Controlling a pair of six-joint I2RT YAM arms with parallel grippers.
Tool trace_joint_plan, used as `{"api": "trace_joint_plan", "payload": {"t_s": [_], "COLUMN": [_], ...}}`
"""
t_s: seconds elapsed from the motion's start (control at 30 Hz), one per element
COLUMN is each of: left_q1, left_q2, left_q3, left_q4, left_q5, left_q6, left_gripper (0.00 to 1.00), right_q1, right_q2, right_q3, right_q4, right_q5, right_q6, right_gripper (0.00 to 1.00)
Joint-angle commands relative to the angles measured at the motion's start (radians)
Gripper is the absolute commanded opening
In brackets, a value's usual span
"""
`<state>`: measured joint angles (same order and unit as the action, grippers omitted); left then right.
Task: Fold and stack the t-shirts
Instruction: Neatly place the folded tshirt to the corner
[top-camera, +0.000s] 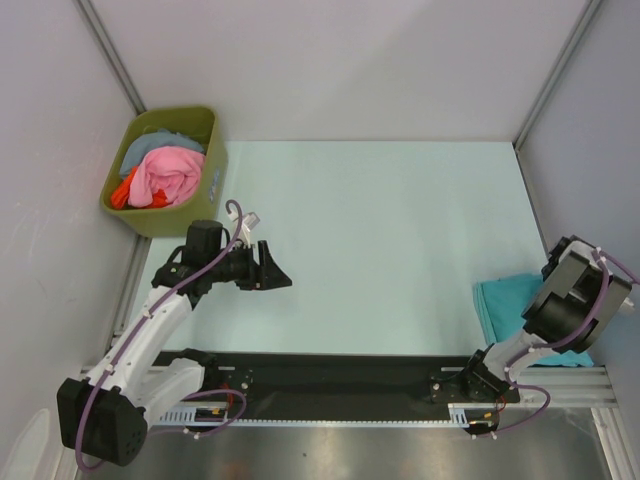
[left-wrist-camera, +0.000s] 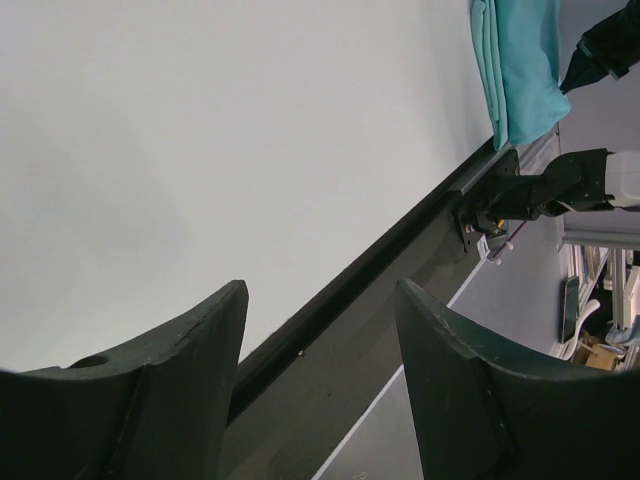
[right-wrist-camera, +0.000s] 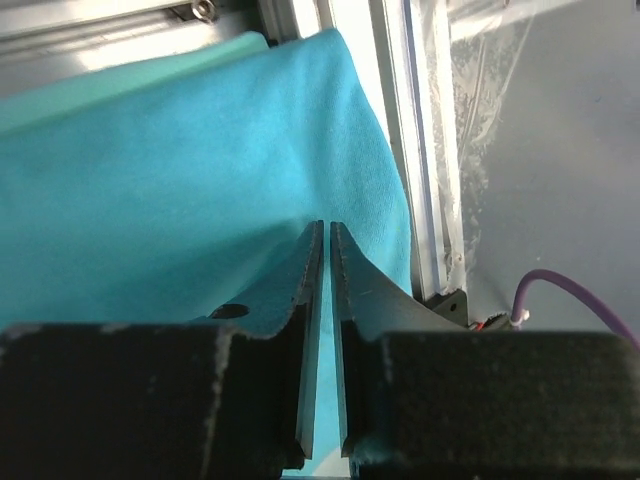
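1. Folded teal t-shirt (top-camera: 503, 305) lies at the table's (top-camera: 400, 220) near right edge; likely soft, light and limp; best pinched through all layers at a folded edge.
2. Right pincer (right-wrist-camera: 326, 226) closed over it, contact unclear; left pincer (left-wrist-camera: 320, 300) open, empty.

The top camera looked down from above and behind both arms (top-camera: 150, 340) over the whole tabletop (top-camera: 400, 220). The left wrist camera peered past the left claw (left-wrist-camera: 320, 300) at a t-shirt (left-wrist-camera: 520, 60) far ahead of it. The right wrist camera sat close on that same t-shirt, at the tips of the right claw (right-wrist-camera: 327, 225).
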<state>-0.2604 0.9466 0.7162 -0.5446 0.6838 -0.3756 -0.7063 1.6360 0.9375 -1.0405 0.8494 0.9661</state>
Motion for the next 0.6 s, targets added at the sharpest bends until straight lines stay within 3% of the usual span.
{"api": "trace_joint_plan", "payload": {"t_s": [0.0,0.1,0.3,0.33,0.47,0.57], "left_q1": [0.010,0.010,0.012,0.012,0.012,0.012], "left_q2": [-0.019,-0.016,0.009,0.006,-0.008,-0.026], "left_q3": [0.019,0.014,0.015,0.017,0.002,-0.006], "left_q4": [0.012,0.026,0.054,0.058,0.066,0.072], "left_q5": [0.006,0.006,0.014,0.010,-0.036,-0.066], "left_q6": [0.006,0.001,-0.006,-0.006,-0.005,-0.020], "left_gripper": [0.66,0.66,0.67,0.68,0.70,0.73], "right_q1": [0.022,0.105,0.525,0.626,0.831,0.916], "right_q2": [-0.070,-0.108,-0.125,-0.146,-0.185,-0.279], "right_q3": [0.073,0.119,0.306,0.323,0.340,0.241], "right_q4": [-0.033,-0.009,0.075,0.148,0.305,0.437], "right_q5": [0.056,0.001,-0.127,-0.201,-0.470,-0.704], "right_q6": [-0.039,-0.110,-0.210,-0.269,-0.316,-0.302], "right_gripper": [0.11,0.12,0.13,0.14,0.16,0.17]}}
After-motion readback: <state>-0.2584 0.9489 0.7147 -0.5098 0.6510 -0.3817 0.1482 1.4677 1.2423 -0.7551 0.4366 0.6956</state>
